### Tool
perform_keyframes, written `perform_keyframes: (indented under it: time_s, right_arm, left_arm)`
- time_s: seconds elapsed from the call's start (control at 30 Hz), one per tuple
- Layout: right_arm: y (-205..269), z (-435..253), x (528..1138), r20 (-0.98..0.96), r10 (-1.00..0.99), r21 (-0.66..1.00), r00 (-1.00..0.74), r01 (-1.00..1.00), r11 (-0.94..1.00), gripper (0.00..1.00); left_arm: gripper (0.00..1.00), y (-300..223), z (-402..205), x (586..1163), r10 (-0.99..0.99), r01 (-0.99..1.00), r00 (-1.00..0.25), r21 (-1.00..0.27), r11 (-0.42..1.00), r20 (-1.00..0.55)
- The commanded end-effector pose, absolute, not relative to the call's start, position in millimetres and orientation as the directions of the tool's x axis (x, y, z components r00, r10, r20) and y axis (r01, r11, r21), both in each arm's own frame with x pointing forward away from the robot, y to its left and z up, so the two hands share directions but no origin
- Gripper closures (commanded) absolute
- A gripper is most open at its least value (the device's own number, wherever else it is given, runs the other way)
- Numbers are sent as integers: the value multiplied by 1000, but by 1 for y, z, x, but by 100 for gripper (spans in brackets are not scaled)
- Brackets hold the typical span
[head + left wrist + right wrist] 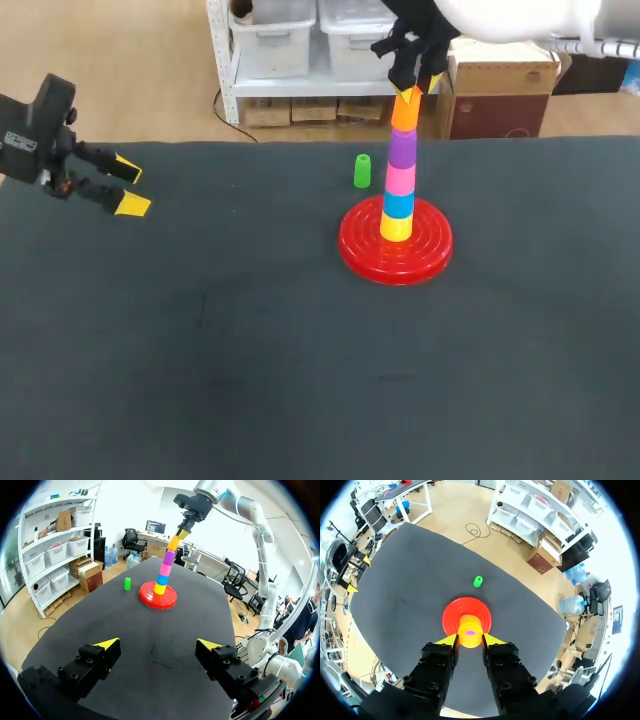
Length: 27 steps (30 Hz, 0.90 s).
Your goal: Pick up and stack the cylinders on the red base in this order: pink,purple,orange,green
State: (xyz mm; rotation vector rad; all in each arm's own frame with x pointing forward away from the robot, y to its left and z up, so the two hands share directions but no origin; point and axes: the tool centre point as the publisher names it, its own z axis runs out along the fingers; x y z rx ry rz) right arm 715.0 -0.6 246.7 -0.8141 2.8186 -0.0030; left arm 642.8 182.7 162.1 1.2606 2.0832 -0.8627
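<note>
With the pink cylinder [400,179], purple cylinder [402,148] and orange cylinder [404,112] stacked over the red base [360,250], the right gripper [470,640] clenched on the orange one, only the green cylinder [362,171], at ten o'clock from the base, seems left, while the left gripper [128,187] hangs released.

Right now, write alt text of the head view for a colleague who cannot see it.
The right tool grips an orange cylinder atop a stack of yellow, blue, pink and purple cylinders on the red base. A green cylinder stands on the table beside the base; the left tool hangs open at left.
</note>
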Motion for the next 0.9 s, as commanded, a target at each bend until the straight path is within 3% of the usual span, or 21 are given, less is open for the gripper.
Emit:
perform_keyframes:
  time_s: [0.03, 0.9]
  right_arm:
    - [-3, 247, 707, -253, -524, -63, -813, -527, 848, 100]
    - [-2, 235, 720, -164, -544, -70, -823, -540, 839, 100]
  left_arm:
    - [0, 183, 161, 643, 549, 905, -406, -238, 353, -731]
    - [0, 183, 161, 643, 549, 905, -406, -238, 353, -731]
